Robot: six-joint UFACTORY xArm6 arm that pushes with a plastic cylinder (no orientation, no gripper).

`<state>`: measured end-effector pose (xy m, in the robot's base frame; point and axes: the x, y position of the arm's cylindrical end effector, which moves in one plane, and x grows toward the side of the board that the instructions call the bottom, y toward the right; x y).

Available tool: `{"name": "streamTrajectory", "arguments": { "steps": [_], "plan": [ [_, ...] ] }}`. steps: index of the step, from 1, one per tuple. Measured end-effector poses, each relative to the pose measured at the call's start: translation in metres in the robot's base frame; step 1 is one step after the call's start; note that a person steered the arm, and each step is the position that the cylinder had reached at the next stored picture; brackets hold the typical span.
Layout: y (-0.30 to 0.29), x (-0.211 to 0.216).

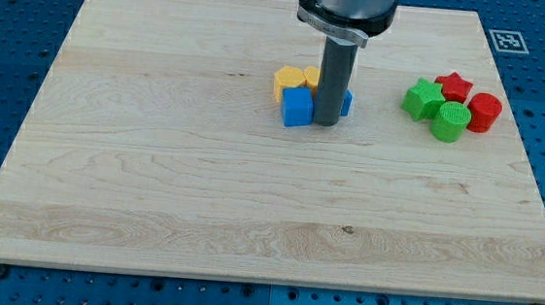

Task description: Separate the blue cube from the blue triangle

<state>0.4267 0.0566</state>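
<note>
The blue cube [297, 107] sits near the middle of the wooden board [153, 182]. My tip [324, 123] stands right beside it, touching its right side. The blue triangle [346, 103] is mostly hidden behind the rod; only a sliver shows on the rod's right. The rod stands between the two blue blocks.
Two yellow blocks, one [289, 80] and another [313, 76], lie just above the blue cube, touching it. At the view's right is a cluster: a green star [420, 98], a green cylinder [450, 121], a red star [454, 86] and a red cylinder [484, 112].
</note>
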Motion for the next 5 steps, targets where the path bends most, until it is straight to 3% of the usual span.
{"name": "streamTrajectory", "arguments": {
  "steps": [5],
  "plan": [
    [-0.037,0.000]
  ]
}}
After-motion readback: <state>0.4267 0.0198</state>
